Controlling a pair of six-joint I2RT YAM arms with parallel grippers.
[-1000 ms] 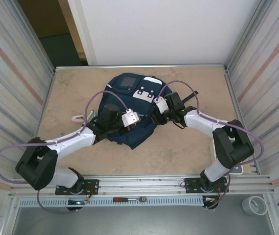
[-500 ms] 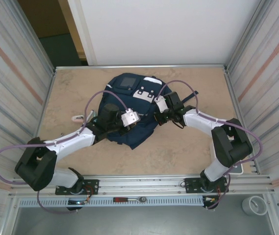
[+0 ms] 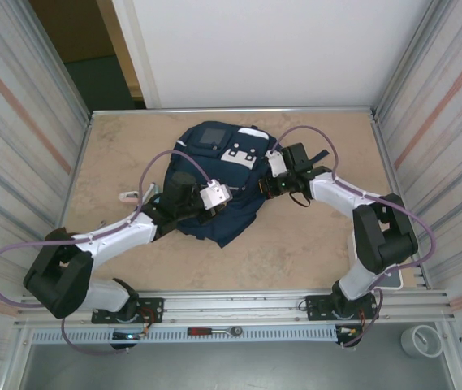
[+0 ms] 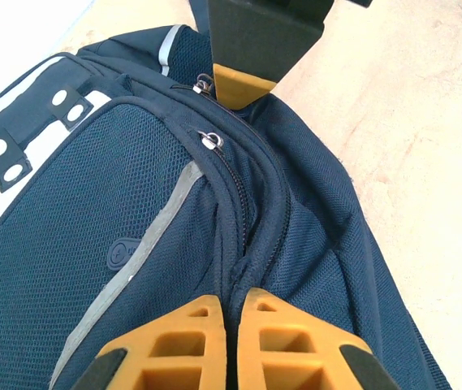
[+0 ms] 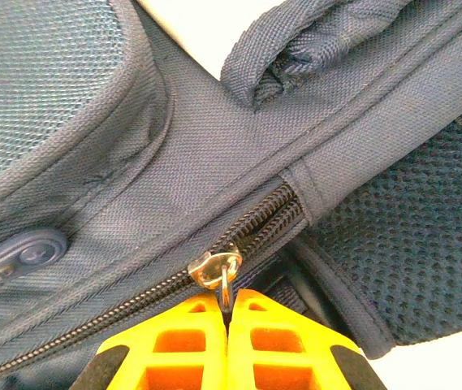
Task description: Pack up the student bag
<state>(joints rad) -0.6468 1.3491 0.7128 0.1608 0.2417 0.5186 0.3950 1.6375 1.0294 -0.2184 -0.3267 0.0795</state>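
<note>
While it lay mid-table between both arms, front face up, the student bag was nearer neither. Item one: right gripper, clamped on the zipper pull at the bag's right flank; the zip track ran lower left to upper right in the wrist view. Item two: left gripper, closed, pinching the zip seam opposite. Bag interior hidden; teeth beyond the pull hard to read.

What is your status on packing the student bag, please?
Left tool shut, pinching large navy-blue fabric backpack at its zip seam. Right tool shut on small silver metal zip pull. Left arm's purple cable loops above backpack.
</note>
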